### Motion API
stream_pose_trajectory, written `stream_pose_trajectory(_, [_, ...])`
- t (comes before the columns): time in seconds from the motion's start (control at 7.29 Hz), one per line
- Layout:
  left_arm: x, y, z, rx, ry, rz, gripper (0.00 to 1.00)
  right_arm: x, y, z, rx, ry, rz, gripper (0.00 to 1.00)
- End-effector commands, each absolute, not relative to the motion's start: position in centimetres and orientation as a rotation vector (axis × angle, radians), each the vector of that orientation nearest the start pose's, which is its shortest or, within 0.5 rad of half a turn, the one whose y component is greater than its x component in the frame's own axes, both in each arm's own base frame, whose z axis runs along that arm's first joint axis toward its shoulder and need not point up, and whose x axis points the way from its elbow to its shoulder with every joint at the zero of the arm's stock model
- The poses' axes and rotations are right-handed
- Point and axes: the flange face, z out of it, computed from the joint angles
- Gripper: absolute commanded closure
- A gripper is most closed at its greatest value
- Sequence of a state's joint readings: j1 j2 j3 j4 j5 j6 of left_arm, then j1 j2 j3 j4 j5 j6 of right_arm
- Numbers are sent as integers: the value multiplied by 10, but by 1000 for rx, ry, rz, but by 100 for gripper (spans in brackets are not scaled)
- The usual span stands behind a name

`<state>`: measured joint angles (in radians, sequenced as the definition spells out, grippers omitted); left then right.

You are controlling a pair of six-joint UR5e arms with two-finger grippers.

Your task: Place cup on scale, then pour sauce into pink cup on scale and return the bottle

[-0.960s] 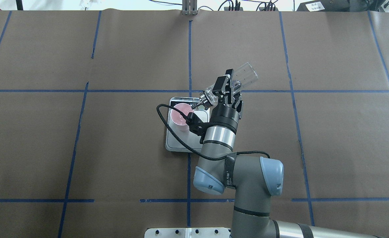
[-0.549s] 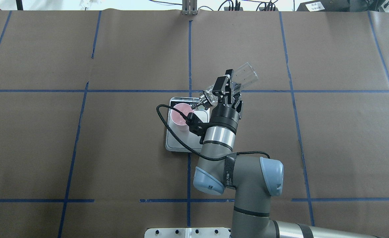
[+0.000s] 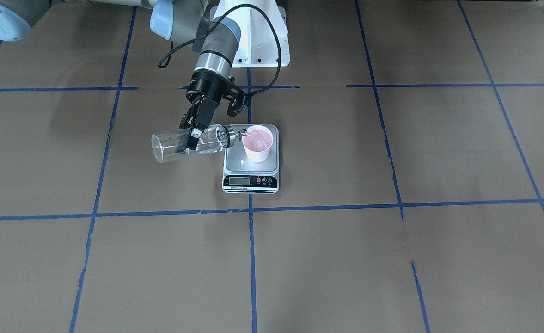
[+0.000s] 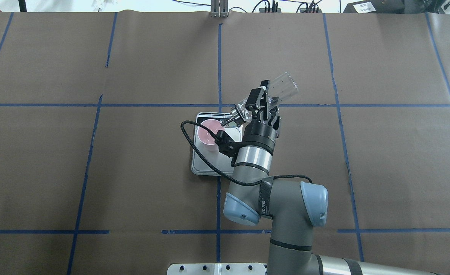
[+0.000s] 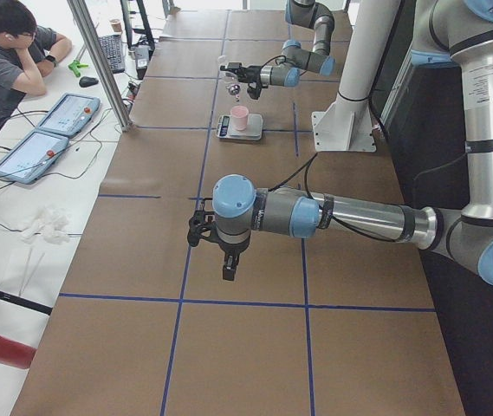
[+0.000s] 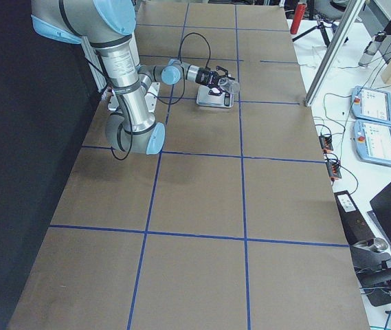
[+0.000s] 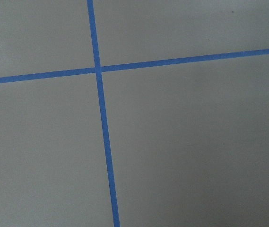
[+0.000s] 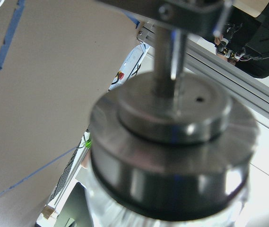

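The pink cup (image 3: 258, 144) stands upright on the scale (image 3: 251, 181), toward the LCD panel; it also shows in the overhead view (image 4: 206, 134). My right gripper (image 3: 186, 140) is shut on the clear glass bottle (image 3: 166, 148), held nearly level with its silver collar and spout (image 3: 240, 134) over the cup's rim. Overhead, the bottle (image 4: 286, 85) sticks out past the right gripper (image 4: 265, 98). The sauce is too clear to make out. My left gripper (image 5: 227, 264) hangs over bare table far from the scale; I cannot tell whether it is open.
Brown paper with blue tape lines (image 4: 219, 65) covers the table. The right wrist cable (image 4: 194, 145) loops over the scale (image 4: 205, 165). An operator (image 5: 8, 52) sits past the table's far edge beside two tablets (image 5: 47, 134).
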<state>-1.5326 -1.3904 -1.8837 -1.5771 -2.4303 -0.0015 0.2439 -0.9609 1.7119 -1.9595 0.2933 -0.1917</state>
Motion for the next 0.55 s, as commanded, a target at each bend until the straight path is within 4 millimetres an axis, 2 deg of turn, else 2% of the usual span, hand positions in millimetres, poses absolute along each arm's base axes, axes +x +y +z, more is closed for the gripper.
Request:
stream_pose_trajectory(0.0, [-42,-422,580,112,860,94,0,-560,-375,234,997,944,-1057,100])
stream_pose_trajectory(0.41, [-42,-422,579,114,862,95,0,-557,-377,219,1090,815,-925,100])
